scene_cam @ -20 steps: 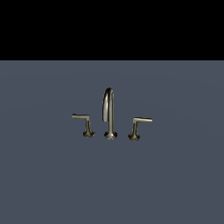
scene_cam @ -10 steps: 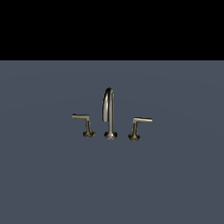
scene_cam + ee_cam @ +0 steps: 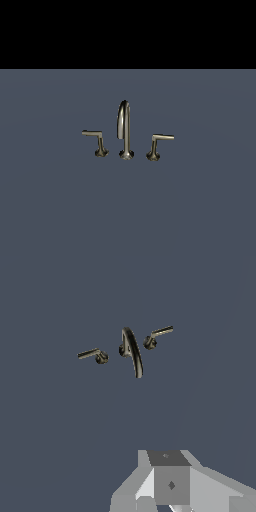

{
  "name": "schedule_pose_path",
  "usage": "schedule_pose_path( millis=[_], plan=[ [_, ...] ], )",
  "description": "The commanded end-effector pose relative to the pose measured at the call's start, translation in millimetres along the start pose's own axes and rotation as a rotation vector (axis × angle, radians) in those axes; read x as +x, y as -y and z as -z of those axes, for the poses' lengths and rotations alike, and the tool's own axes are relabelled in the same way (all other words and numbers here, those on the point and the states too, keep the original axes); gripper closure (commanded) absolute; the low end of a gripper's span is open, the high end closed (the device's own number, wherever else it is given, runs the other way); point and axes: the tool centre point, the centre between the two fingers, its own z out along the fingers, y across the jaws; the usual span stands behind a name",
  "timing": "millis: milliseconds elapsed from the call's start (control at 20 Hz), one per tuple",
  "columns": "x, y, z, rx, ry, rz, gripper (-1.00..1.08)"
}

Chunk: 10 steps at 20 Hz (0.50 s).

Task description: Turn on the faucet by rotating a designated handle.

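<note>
Nothing has moved since before — the faucet (image 3: 125, 131) stands untouched, its handle (image 3: 95, 141) on the exterior view's left. The gripper (image 3: 172, 491) hangs far off — jaws hidden, can't tell.

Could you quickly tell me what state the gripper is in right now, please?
Gripper: only its base shows in the wrist view; open or closed cannot be told. It holds nothing visible and is well apart from the handle and the faucet.

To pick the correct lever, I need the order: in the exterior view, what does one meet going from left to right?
The handle with its bar pointing left → the arched spout → the second lever with its bar pointing right.
</note>
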Motion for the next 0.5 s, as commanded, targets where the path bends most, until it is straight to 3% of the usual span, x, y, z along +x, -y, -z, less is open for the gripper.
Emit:
schedule_pose_path(
  millis=[0, 450],
  plan=[
    [1.8, 10.6, -13.8, 0.0, 0.002, -0.055, 1.08],
    [13.8, 47.5, -62.2, 0.0, 0.011, -0.246, 1.08]
  ],
)
